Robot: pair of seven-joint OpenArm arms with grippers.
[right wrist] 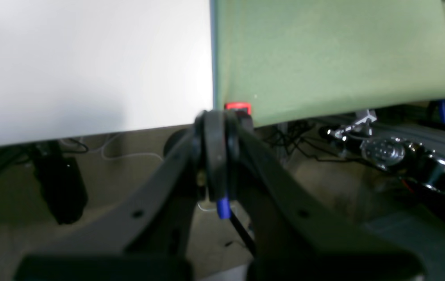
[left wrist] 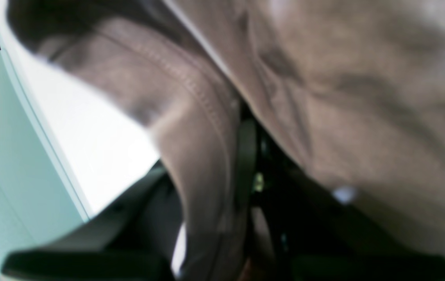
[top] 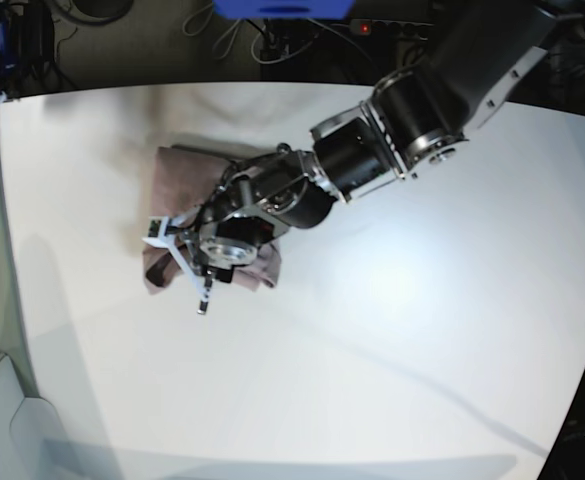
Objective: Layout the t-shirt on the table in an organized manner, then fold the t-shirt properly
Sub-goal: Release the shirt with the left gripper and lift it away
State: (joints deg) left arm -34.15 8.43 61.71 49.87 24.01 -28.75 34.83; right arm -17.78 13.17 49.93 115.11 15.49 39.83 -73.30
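The left arm [top: 412, 120] is reaching right across the table [top: 392, 330] from the far side, and its gripper [top: 187, 255] is hanging over the t-shirt [top: 177, 175], which is lying in a small folded packet on the base view's left part of the tabletop, well in from the edges. From above, the shirt is showing only as a compact patch, running roughly from the far side toward the near side under the wrist, with no sleeves or collar spread out.

The left wrist camera is filling up with cloth: a stitched hem [left wrist: 191, 89] is draping straight down over the dark fingers [left wrist: 245, 156], and more fabric is billowing on the picture's right. The jaws are standing nearly together with cloth between them, so I'm reading that as a pinch on a fold of the shirt, though blur is hiding the exact contact.

The right gripper [right wrist: 216, 156] is nowhere near. Its own camera is showing it fully closed and empty, and pointing at the table's edge with cables and floor beyond; the base view is showing only part of that gripper, at its upper left edge.

So the shirt is lying directly beneath and around the left gripper, and that arm is plainly the nearer one. By my judgement, folding is still unfinished: the packet needs its fold completing.
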